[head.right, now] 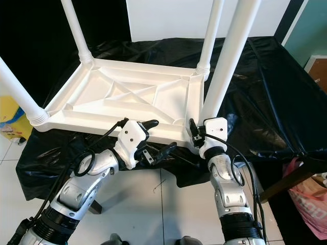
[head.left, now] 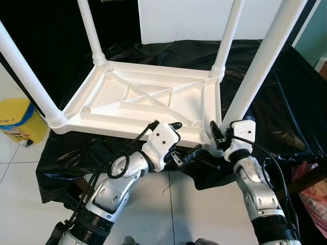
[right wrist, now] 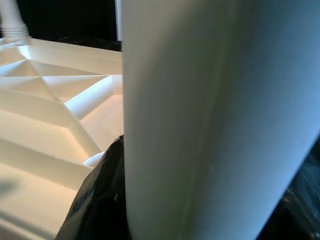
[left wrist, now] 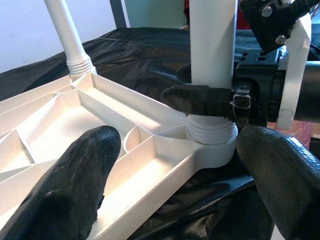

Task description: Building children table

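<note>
Left eye view: table leg (head.left: 265, 56) within right claw (head.left: 220, 133).

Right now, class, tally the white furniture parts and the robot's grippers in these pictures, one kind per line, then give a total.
White table legs: 4 (near-right leg, near-left leg, far-left leg, far-right leg)
Upturned white tabletop: 1
Grippers: 2 (left gripper, right gripper, shut on the near-right leg)
Total: 7

White tabletop (head.left: 148, 102), white legs (head.left: 265, 56), black sheet (head.left: 276, 117), yellow bin (head.left: 18, 122).
</note>
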